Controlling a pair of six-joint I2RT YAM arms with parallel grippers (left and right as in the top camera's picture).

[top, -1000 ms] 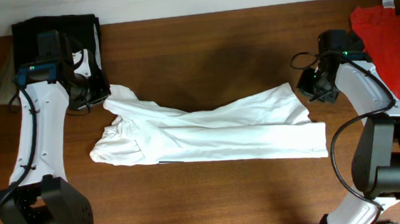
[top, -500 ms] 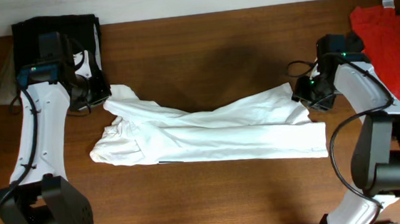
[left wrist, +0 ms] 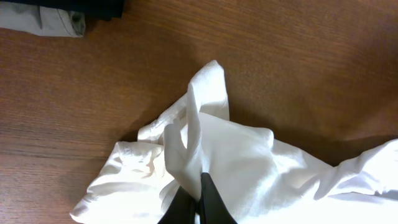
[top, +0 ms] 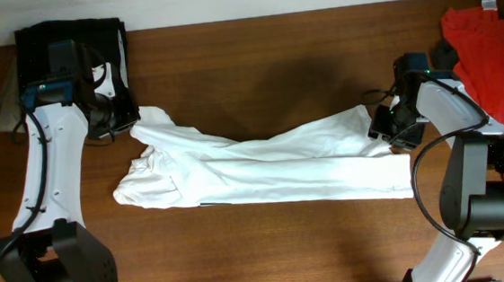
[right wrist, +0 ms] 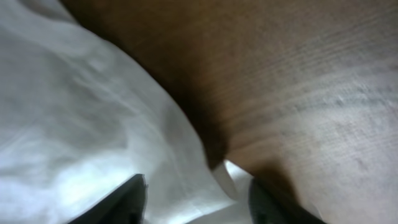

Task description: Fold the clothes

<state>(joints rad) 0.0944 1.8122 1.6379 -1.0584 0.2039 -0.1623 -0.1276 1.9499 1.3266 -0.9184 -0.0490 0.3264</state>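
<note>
The clothes, a white T-shirt (top: 272,166), lie stretched in a long crumpled band across the middle of the table. My left gripper (top: 132,123) is at the shirt's upper left corner. In the left wrist view that gripper (left wrist: 199,198) is shut on a raised fold of the white T-shirt (left wrist: 249,162). My right gripper (top: 385,130) is low over the shirt's right end. In the right wrist view it (right wrist: 199,199) stands open, with the edge of the white fabric (right wrist: 93,124) lying between its dark fingers (right wrist: 127,202).
A red shirt with white print (top: 498,59) lies at the right table edge, close behind my right arm. A black garment (top: 73,38) on a beige one (top: 1,107) sits at the back left corner, just beyond my left arm.
My right gripper has moved toward me and down onto the shirt's right end, and its jaws have opened. The left gripper and the shirt have stayed put.
</note>
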